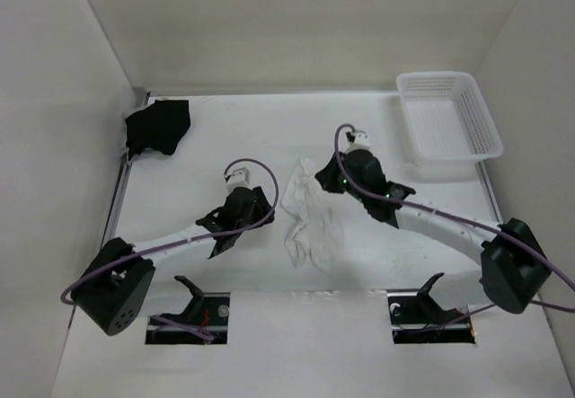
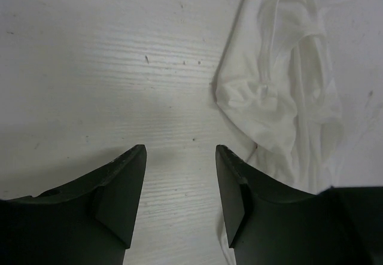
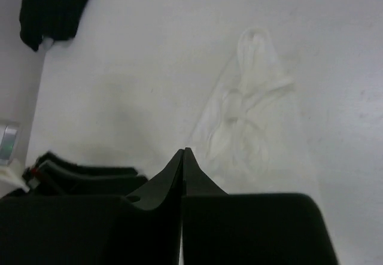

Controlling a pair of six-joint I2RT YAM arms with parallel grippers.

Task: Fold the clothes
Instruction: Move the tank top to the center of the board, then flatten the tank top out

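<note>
The clothes (image 1: 310, 223), a crumpled white garment with thin string ties, lie in a loose heap on the white table between the two arms. My left gripper (image 1: 260, 214) hovers just left of the heap, and it is open over bare table (image 2: 179, 151) with the clothes (image 2: 287, 103) beside its right finger. My right gripper (image 1: 325, 181) is at the heap's upper right edge. Its jaws (image 3: 184, 151) are pressed shut with nothing visible between them, and the clothes (image 3: 251, 121) lie on the table beyond the tips.
A black cloth (image 1: 157, 127) is bunched in the far left corner, also seen from the right wrist (image 3: 54, 5). A white mesh basket (image 1: 446, 115) stands at the far right. White walls enclose the table on three sides.
</note>
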